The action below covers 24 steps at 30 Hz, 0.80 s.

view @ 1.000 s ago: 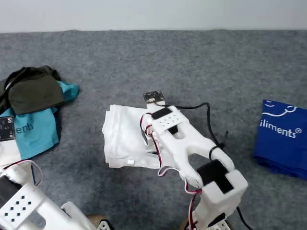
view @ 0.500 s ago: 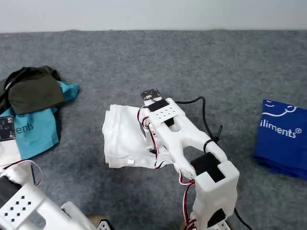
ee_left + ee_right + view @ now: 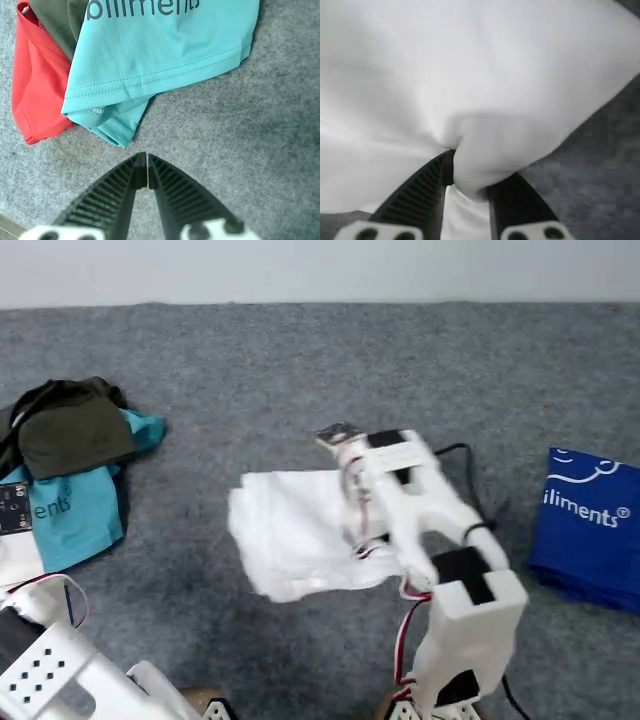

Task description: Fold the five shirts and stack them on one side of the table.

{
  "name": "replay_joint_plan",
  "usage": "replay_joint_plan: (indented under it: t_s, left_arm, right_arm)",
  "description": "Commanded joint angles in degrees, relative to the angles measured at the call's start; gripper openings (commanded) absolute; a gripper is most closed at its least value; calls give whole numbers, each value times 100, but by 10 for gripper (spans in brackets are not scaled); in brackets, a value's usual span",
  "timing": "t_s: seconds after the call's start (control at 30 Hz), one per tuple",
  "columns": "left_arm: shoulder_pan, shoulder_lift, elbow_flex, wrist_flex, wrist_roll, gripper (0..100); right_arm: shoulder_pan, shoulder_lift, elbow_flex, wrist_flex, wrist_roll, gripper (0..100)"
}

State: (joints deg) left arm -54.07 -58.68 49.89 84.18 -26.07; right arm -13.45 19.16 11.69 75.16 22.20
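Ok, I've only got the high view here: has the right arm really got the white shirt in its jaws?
Observer: Yes. The right wrist view shows a fold of the white shirt pinched between the right jaws.
Operator: And the left jaws?
Observer: Shut and empty, pointing at bare table just off the teal shirt hem.
Operator: Anything in that pile I can't see?
Observer: A red shirt lies against the teal one's edge.

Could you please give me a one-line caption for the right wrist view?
Right gripper pinching a fold of the white shirt over the grey table.
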Motion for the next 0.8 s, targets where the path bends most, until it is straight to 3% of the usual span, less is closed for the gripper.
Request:
replay_joint_plan:
  t_s: [0.0, 0.17, 0.4, 0.53, 0.63, 0.77]
  left_arm:
    - [0, -97, -84, -132, 26, 16]
    - [0, -97, -84, -132, 26, 16]
    - [0, -97, -84, -132, 26, 16]
    - [0, -97, -75, -132, 26, 16]
    - [0, -97, -75, -132, 18, 16]
    - [0, -97, -75, -132, 18, 16]
  right_arm:
    - [884, -400, -378, -330, 1714, 9]
    - [1376, -391, -1099, -963, 3174, 9]
    - [1253, -382, -1222, -2105, 5029, 8]
    - [1077, -338, -774, -2949, 5213, 22]
    - [1077, -426, -624, -3160, 5178, 122]
    - [1095, -936, -624, -3143, 4554, 188]
